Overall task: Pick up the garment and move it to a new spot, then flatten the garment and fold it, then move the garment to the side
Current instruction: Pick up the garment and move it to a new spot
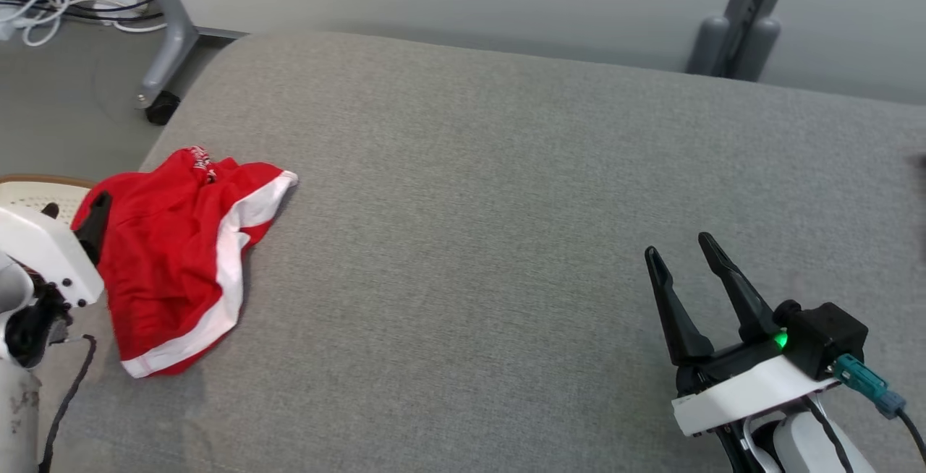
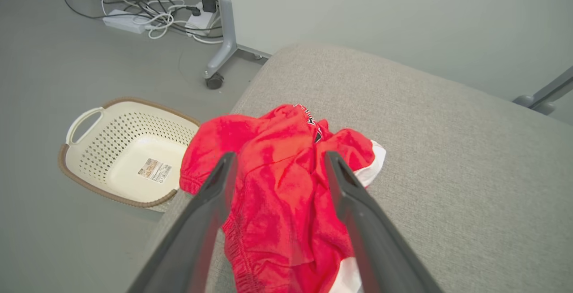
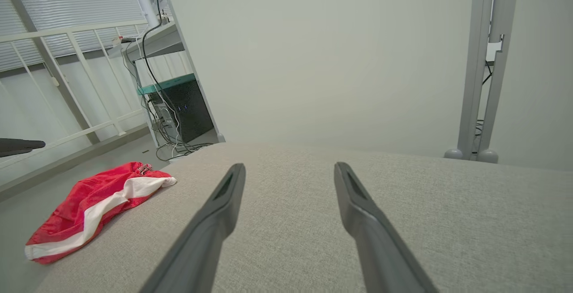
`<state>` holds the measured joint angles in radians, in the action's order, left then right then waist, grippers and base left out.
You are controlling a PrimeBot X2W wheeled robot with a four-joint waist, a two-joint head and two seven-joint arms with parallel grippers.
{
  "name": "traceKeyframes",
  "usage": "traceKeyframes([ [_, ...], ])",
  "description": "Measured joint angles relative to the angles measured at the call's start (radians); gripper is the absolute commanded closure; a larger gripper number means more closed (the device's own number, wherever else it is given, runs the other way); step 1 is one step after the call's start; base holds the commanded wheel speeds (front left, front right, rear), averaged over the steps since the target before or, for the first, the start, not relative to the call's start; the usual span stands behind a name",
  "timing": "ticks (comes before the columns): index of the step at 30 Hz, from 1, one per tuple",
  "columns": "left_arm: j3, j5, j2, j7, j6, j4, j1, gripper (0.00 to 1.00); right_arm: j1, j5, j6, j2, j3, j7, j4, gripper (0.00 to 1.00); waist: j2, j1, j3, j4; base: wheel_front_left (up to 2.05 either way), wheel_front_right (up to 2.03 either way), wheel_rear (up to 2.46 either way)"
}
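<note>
a cream basket (image 2: pixel 116 145) is sitting on the floor at far left; the left gripper (image 2: pixel 280 156), fingers spread wide and holding nothing, is pointing at the crumpled red garment (image 1: pixel 166 263) lying on the grey cushion's (image 1: pixel 470 169) left edge; the right gripper (image 1: pixel 678 245) is hanging wide open and empty, well apart

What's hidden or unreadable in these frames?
Left side of garment, head view: hidden behind the left arm's white housing.
Waistband print, left wrist view: creased, too small to read.
Text on basket label, left wrist view: too small.
Most of basket, head view: cut by left edge.
</note>
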<state>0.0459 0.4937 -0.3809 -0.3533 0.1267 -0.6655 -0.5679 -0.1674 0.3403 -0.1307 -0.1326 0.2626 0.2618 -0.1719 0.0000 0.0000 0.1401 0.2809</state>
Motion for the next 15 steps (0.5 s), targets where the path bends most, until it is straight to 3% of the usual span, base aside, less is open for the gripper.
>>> traceKeyframes([
  [8,-0.047,0.121,-0.044,-0.082,0.0,-0.223,-0.054,0.0,-0.046,-0.014,0.0,-0.008,0.011,0.0,0.005,0.0,0.0,0.0,0.093,-0.098,0.0,0.0,0.0],
  [15,-0.125,0.232,-0.045,-0.172,0.0,-0.305,-0.049,0.0,-0.059,-0.02,0.0,-0.01,0.007,0.0,0.01,0.0,-0.0001,0.0,0.157,-0.161,0.0,0.0,0.0],
])
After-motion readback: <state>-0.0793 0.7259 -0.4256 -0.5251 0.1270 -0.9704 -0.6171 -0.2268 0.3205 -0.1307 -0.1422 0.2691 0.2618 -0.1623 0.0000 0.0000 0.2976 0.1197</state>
